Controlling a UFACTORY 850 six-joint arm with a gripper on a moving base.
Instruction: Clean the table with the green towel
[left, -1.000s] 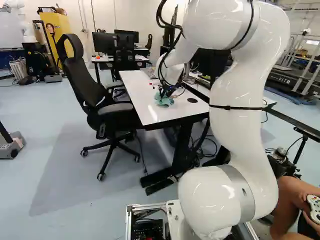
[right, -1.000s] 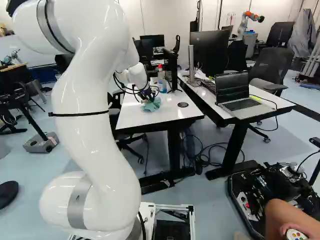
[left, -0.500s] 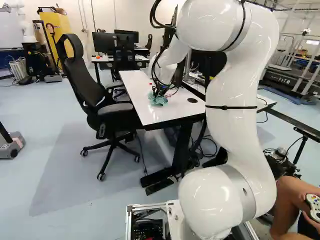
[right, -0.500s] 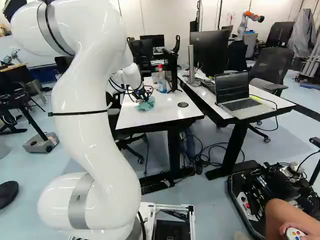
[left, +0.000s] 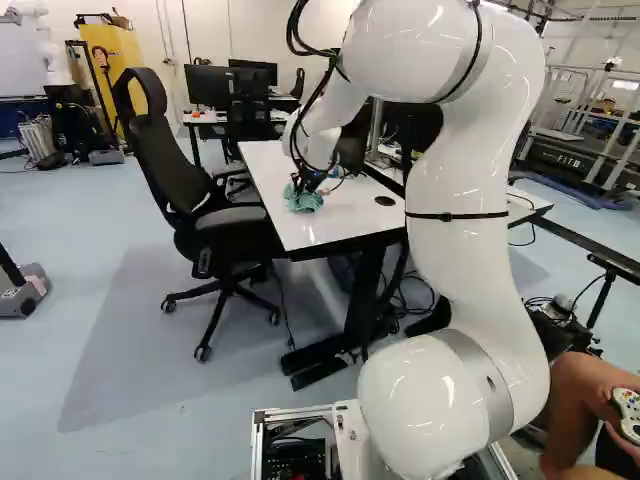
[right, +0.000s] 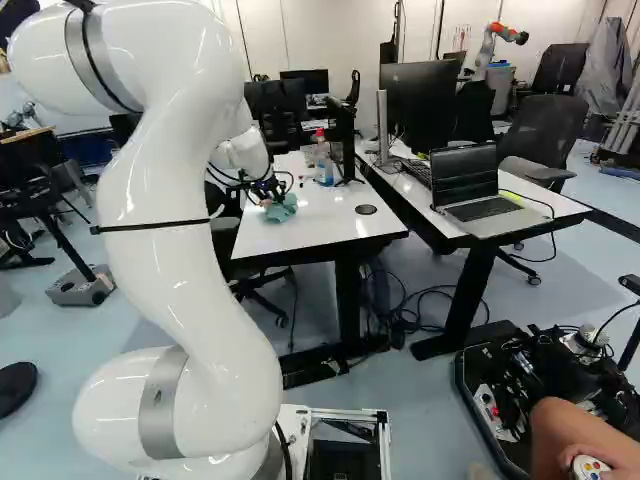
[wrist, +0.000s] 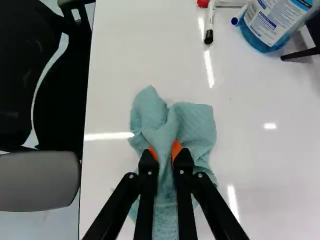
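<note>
The gripper (left: 304, 187) is nearly closed, a fold of the green towel (wrist: 195, 125) pinched between its orange pads (wrist: 176, 149). The towel lies bunched on the white table (wrist: 260, 165). With twelve o'clock straight ahead of the gripper, the chair (wrist: 40, 180) is near nine, a marker (wrist: 210, 22) near one, the bottle (wrist: 270, 27) between one and two.

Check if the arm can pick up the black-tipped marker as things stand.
Probably not: the gripper is shut on the green towel and would likely have to release it first. The way looks free, with bare tabletop between towel and marker.
</note>
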